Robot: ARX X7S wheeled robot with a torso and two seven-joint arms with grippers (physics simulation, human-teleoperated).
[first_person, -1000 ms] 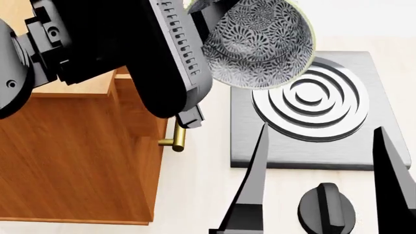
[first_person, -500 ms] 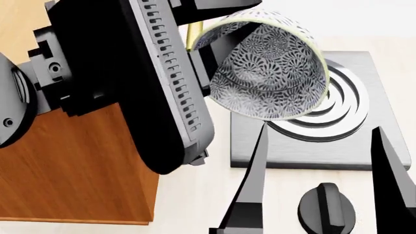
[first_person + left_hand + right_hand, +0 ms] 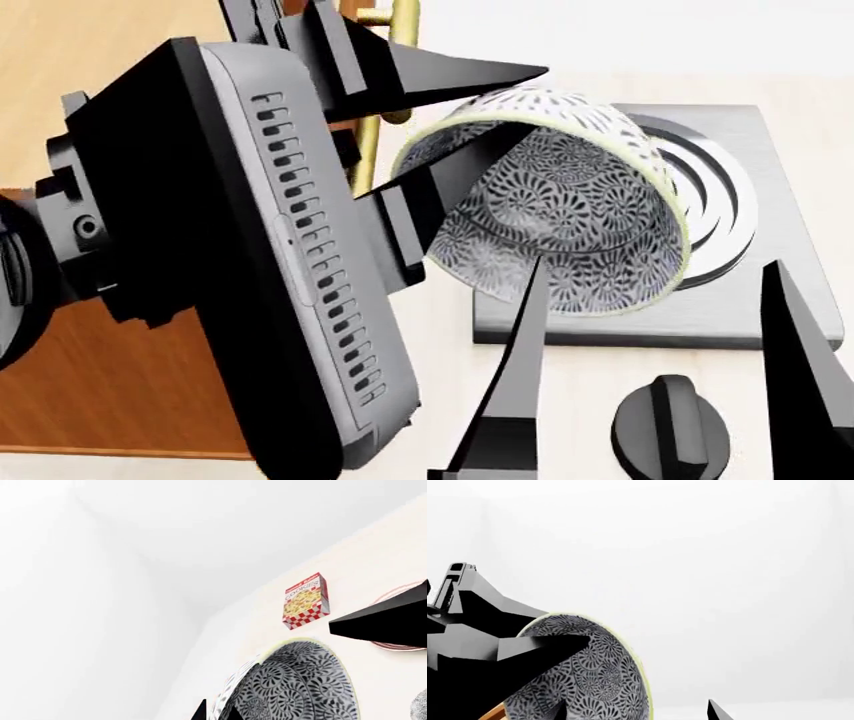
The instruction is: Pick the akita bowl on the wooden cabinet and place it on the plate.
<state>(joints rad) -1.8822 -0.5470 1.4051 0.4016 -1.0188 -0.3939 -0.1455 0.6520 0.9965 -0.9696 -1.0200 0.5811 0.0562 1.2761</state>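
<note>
In the head view, the wooden cabinet (image 3: 120,390) occupies the left side, its orange-brown side panel and top showing behind the left arm, with a brass handle (image 3: 380,60) visible near the upper edge. The left tool (image 3: 441,130) extends from the large black wrist housing toward the right and is clenched on the akita bowl (image 3: 574,210): one finger (image 3: 454,75) lies along the outside of the bowl wall and the other finger (image 3: 447,185) reaches into the bowl's interior, so the rim is pinched between them. The bowl is held in the air, tilted on its side, with its opening facing the camera and slightly downward, to the right of the cabinet and above the near-left part of the grey stove plate (image 3: 774,300). The stove plate lies on the pale counter (image 3: 427,370), with a black knob (image 3: 671,430) in front of it. The right tool (image 3: 654,360) stands at the lower right with its two fingers spread apart and nothing between them; it is released, and its left finger overlaps the bowl's lower rim in the picture. In the left wrist view, the plate (image 3: 400,620) lies on the counter beyond the bowl, partly hidden by a tool finger, with a cookie box (image 3: 305,601) near it.
</note>
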